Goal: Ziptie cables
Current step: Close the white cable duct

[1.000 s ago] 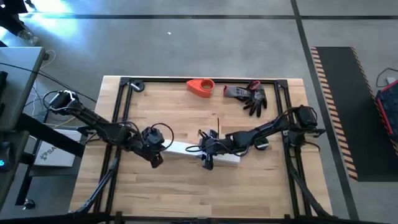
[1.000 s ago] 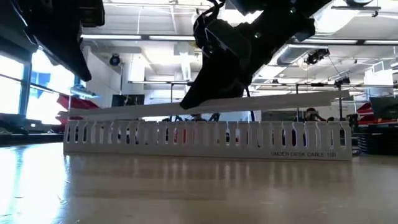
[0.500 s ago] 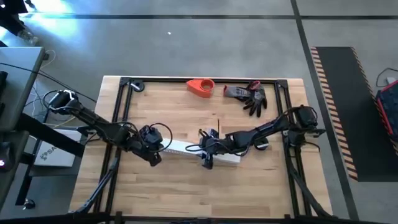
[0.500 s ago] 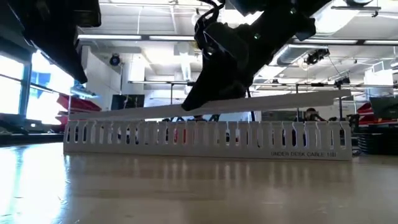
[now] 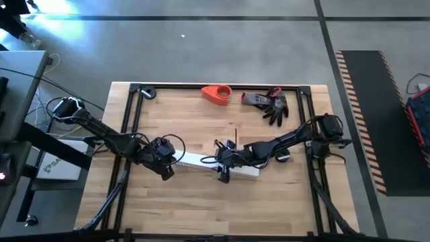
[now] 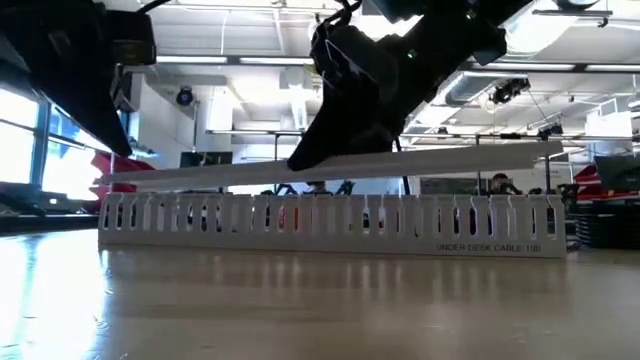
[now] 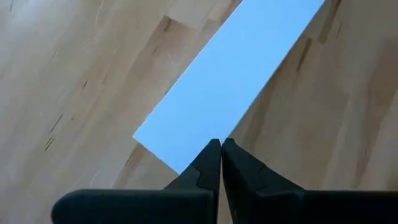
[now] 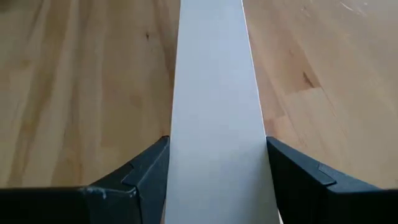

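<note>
R wrist cam showing right gripper [image 8: 216, 180] clamping flat white strip [image 8: 214, 93] across its width, low cam showing strip riding on slotted channel [image 6: 330, 222], left gripper [image 7: 221, 163] pressed together at strip's end, cables not visible.

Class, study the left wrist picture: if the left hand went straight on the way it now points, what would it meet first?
Most likely the flat white strip. The left hand, fingers shut, points at the strip's near end, apparently almost touching it. Depth is unclear, so it could slide just above or under instead.
</note>
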